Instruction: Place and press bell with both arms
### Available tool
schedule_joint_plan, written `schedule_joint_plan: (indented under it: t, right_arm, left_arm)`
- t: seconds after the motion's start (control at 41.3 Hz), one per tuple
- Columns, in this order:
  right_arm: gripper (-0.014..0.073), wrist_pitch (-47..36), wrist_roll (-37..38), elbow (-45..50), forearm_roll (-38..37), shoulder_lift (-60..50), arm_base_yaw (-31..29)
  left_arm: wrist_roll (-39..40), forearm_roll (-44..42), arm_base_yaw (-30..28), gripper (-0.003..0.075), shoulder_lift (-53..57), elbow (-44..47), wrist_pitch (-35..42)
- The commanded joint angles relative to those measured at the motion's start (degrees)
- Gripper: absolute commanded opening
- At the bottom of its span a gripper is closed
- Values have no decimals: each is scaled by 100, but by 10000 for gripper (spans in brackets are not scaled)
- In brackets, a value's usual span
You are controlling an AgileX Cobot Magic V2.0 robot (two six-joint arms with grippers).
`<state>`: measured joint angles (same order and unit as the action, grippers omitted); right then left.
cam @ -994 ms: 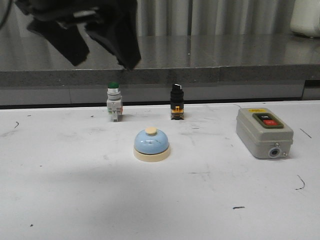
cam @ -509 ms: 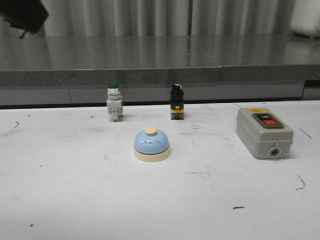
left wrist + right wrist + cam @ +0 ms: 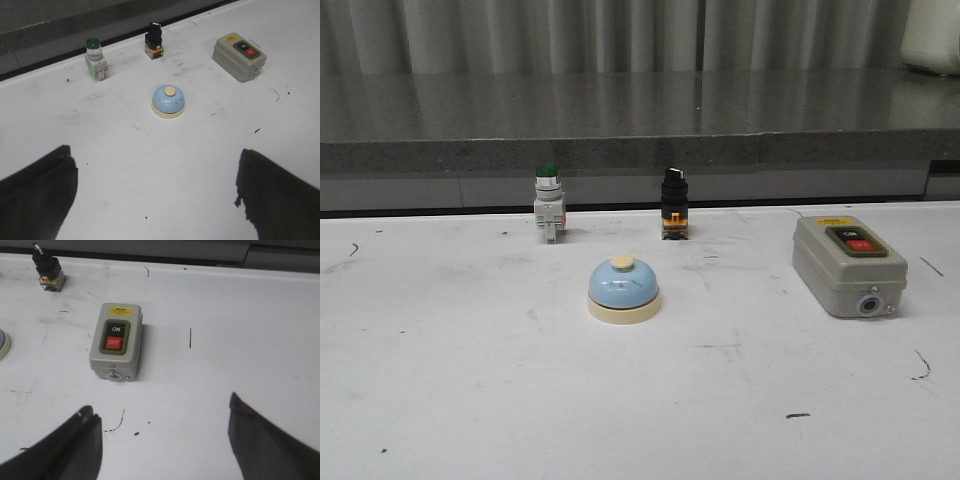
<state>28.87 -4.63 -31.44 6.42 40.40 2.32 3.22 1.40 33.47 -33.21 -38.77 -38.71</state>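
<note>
The bell (image 3: pixel 623 289) is a light-blue dome on a cream base with a cream button, upright on the white table near the middle. The left wrist view shows the bell (image 3: pixel 168 101) well ahead of my left gripper (image 3: pixel 156 152), which is open with its dark fingers wide apart and only bare table between them. My right gripper (image 3: pixel 162 405) is also open and empty, hovering over the table near the grey switch box. Only a sliver of the bell (image 3: pixel 3 345) shows at the edge of the right wrist view. Neither gripper appears in the front view.
A grey switch box (image 3: pixel 848 264) with black ON and red OFF buttons lies to the right of the bell. Behind the bell stand a green-capped push button (image 3: pixel 548 215) and a black selector switch (image 3: pixel 673 215). A dark raised ledge (image 3: pixel 640 150) runs along the table's back.
The dark arm that hung at the upper left of the front view has moved up and left out of that view. The bell has not moved.
</note>
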Motion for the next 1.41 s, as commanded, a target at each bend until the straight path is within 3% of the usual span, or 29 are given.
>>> schedule_joint_plan:
  t: [0.0,0.654,0.848,1.139,1.381]
  right_arm:
    - [548,-371,-46,-192,-7,19,-44]
    - [548,-442,-46,-192,61,87,-37]
    - [544,-282,-46,-487,228,145,209]
    - [344,458,-58,-1651,228,853,1338]
    - [101,605,-191,-2613,223,1811,2237]
  left_arm:
    - [75,10,-13,620,11,-132,397]
    - [75,10,-13,620,1,-132,397]
    - [75,10,-13,620,1,-132,397]
    - [75,10,-13,620,1,-132,397]
    - [75,10,-13,620,1,-132,397]
